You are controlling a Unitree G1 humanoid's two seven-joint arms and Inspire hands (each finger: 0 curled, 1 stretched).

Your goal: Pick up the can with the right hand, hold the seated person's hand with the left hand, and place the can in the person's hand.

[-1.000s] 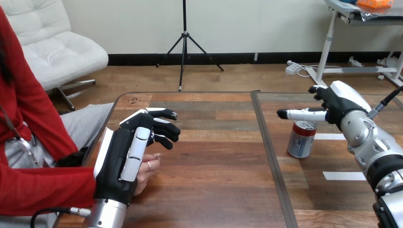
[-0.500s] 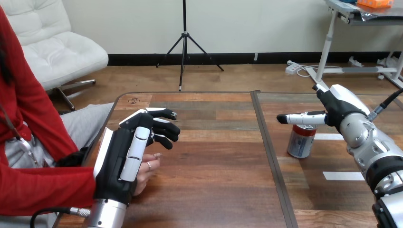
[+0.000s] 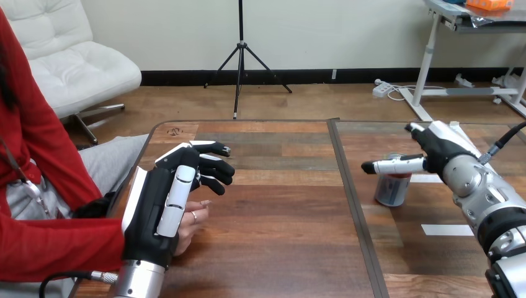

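risk | our right hand (image 3: pixel 438 153), open and empty, hangs beside can (image 3: pixel 391 190): a skewed closure may tip it | left hand (image 3: pixel 164 205) relaxed over person's hand (image 3: pixel 193 217), we see no clasp

I'm looking at the can (image 3: pixel 391 191): it's showing a silver-grey body with a red band round its top. The right hand (image 3: pixel 441 149) is reading black, with white shells on its back and black-and-white fingers going black at the tips; the right forearm (image 3: pixel 490 205) is gleaming silver. The left hand (image 3: pixel 162 210) is wearing the same black with white shells, above the silver left forearm (image 3: pixel 139 280). The table (image 3: pixel 279 205) is showing brown wood-grain planks, some lighter, some darker, with a dark strip (image 3: pixel 351 198) crossing them. I'm also picking out a white tape strip (image 3: pixel 448 230) and a second white strip (image 3: pixel 425 179) on the wood.
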